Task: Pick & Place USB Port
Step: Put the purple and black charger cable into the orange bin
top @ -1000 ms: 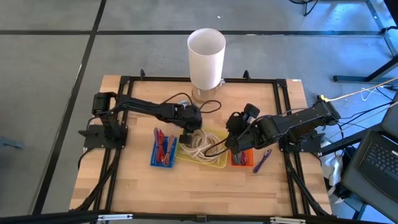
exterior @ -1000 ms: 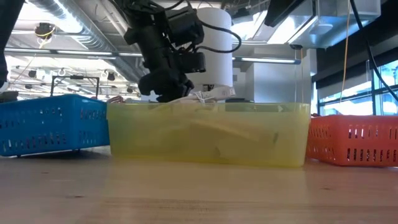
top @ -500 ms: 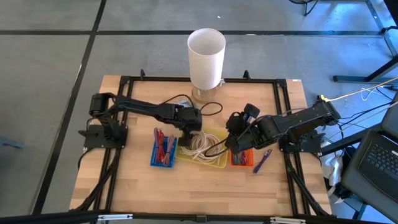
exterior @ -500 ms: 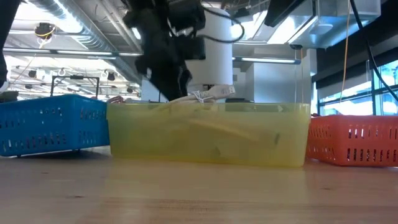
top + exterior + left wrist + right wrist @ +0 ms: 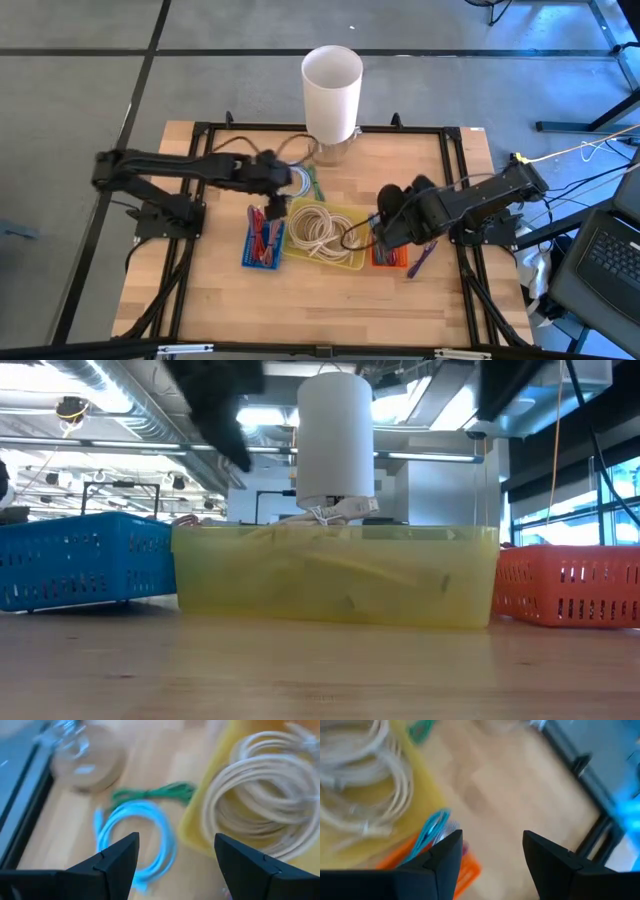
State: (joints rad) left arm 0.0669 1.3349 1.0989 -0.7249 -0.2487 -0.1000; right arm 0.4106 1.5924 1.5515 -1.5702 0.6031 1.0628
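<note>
A wooden surface (image 5: 220, 295) seen from above, with a blue bin (image 5: 262, 238), a yellow bin (image 5: 322, 240) and an orange bin (image 5: 388, 254) in a row. The left hand (image 5: 272, 190) hovers near the blue bin's far end — its fingers (image 5: 115, 860) are spread wide and hold nothing. Just beyond it, loose on the wood beside the yellow bin's far corner, lie a light-blue cable coil (image 5: 135, 837) and a green cable (image 5: 150, 795); no distinct USB port can be made out. The yellow bin holds coiled cream cables (image 5: 316, 227). The right hand (image 5: 392, 212) sits over the orange bin's far end, also spread wide and empty. The left hand is plainly nearer the loose cables, which lie ahead of its fingers. A white cylinder (image 5: 332, 92) stands at the far edge.
</note>
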